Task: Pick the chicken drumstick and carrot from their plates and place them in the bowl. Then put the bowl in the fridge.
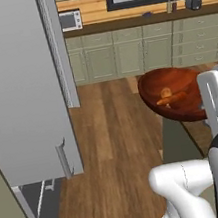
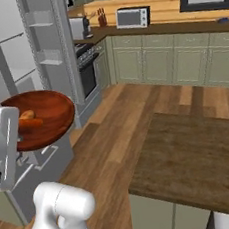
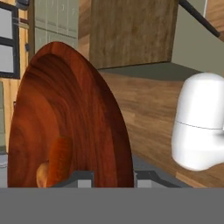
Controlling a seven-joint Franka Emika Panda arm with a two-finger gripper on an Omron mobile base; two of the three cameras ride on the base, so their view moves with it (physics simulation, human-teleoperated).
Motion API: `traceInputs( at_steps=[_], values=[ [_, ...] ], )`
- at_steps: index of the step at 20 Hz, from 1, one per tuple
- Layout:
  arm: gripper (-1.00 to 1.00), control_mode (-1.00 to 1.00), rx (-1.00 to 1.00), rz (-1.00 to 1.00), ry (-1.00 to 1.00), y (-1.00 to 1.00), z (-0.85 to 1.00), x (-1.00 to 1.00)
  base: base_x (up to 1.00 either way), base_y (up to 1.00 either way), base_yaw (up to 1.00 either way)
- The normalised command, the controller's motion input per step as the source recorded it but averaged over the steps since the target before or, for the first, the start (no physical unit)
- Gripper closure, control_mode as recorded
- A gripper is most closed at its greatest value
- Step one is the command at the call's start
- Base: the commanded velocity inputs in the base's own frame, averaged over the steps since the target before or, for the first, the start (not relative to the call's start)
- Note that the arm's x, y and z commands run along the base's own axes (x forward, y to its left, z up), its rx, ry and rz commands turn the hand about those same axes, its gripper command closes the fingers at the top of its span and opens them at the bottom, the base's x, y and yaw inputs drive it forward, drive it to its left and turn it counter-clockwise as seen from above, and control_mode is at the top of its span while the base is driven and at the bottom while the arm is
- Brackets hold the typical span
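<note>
**The full bowl is in the air, on its way to the fridge**

The bowl [image 1: 172,95] is up off the tabletop [image 2: 192,158], held out in the air over the wood floor [image 1: 112,130]. The gripper [image 3: 113,177] is clamped on the bowl's rim, with one dark tip on each side of the thin edge. That is why its jaws stand only a little way apart: the rim sits between them.

Inside the bowl lie the carrot [image 1: 173,99] and the chicken drumstick [image 1: 166,92], close together near the bottom. In the left base view the bowl tips a bit toward one side, but the two foods rest in the deep part, so they do not look ready to slide out. Holding it by the rim keeps the gripper out of the food.

So the filling part looks done, and the step in hand is carrying the bowl to the fridge [image 1: 19,91]. The fridge stands to the left, and its long grey door [image 1: 11,87] hangs open, so the way in is free. In the right base view the white shelves [image 2: 42,39] show behind the bowl.

Next, I think the arm must bring the bowl level onto a shelf. If it tips more, the carrot could roll out.
</note>
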Motion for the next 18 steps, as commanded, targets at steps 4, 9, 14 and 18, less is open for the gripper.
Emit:
traceInputs(
  at_steps=[4, 9, 14, 18],
  values=[
    [1.00, 1.00, 0.00, 0.00, 0.00, 0.00, 0.00, 0.00, 0.93, 0.00, -0.01],
    [1.00, 1.00, 0.00, 0.00, 0.00, 0.00, 0.00, 0.00, 0.86, -0.34, 0.00],
    [1.00, 1.00, 0.00, 0.00, 0.00, 0.00, 0.00, 0.00, 0.33, -0.86, 0.00],
    [1.00, 1.00, 0.00, 0.00, 0.00, 0.00, 0.00, 0.00, -0.06, -0.96, -0.04]
  ],
)
